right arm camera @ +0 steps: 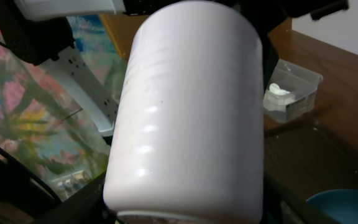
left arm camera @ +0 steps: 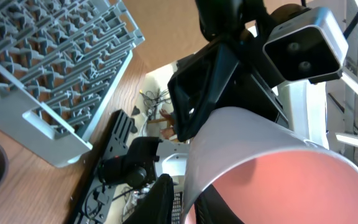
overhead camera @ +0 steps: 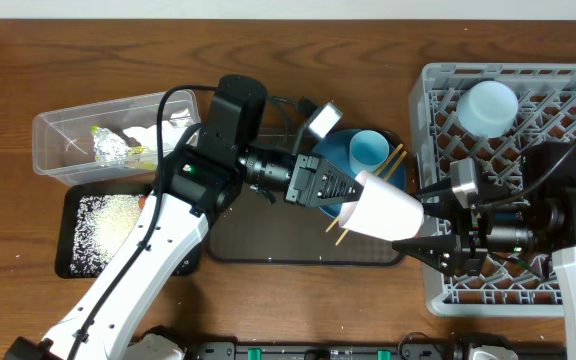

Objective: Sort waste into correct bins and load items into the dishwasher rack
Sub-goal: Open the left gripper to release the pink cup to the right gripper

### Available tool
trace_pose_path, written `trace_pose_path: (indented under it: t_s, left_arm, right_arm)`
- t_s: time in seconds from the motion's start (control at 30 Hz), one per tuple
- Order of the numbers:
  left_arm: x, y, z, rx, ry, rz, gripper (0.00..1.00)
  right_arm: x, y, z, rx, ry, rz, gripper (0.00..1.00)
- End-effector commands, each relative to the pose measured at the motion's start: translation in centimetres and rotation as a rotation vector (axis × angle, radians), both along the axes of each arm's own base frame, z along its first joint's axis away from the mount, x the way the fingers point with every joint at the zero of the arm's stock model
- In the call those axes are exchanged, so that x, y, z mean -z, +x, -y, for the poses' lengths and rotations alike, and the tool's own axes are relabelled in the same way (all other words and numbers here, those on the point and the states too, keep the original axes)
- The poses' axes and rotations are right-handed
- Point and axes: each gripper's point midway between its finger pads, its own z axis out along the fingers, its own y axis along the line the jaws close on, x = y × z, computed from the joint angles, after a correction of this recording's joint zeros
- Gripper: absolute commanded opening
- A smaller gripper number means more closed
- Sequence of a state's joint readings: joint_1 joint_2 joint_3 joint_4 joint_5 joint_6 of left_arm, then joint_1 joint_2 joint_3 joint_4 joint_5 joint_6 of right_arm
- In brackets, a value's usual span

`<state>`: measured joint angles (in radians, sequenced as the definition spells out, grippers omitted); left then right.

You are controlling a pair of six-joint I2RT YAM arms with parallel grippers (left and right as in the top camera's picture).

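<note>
The white cup hangs on its side in the air between both arms, above the right end of the serving tray. My left gripper straddles the cup's rim, one finger inside and one outside. In the left wrist view a thin gap shows between the outer finger and the cup wall. My right gripper is shut on the cup's base end, its fingers against both sides of the cup. The dishwasher rack stands at the right with the pale bowl in it.
On the brown serving tray sit the blue plate, light blue cup and chopsticks. The clear tub at left holds foil and tissue. The black tray holds rice.
</note>
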<state>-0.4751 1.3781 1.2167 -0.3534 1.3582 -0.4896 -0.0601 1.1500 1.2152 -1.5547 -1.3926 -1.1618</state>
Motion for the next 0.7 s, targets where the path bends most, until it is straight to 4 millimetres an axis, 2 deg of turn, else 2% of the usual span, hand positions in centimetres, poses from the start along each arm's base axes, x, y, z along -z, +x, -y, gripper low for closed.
trace_pose_path:
  t_s: [0.0, 0.17, 0.47, 0.67]
  left_arm:
    - [0.7, -0.3, -0.1, 0.003, 0.010, 0.020, 0.16]
    - [2.7, 0.0, -0.5, -0.053, 0.102, -0.028, 0.16]
    - [3.0, -0.1, -0.6, -0.049, 0.107, -0.015, 0.17]
    - [3.2, 0.1, -0.6, -0.063, 0.118, -0.009, 0.16]
  right_arm:
    - [-1.0, -0.3, -0.3, -0.018, 0.054, 0.026, 0.53]
    - [-1.0, -0.3, -0.3, -0.018, 0.054, 0.033, 0.52]
    - [-1.0, -0.3, -0.3, -0.018, 0.054, 0.033, 0.52]
    - [-1.0, -0.3, -0.3, -0.018, 0.054, 0.034, 0.62]
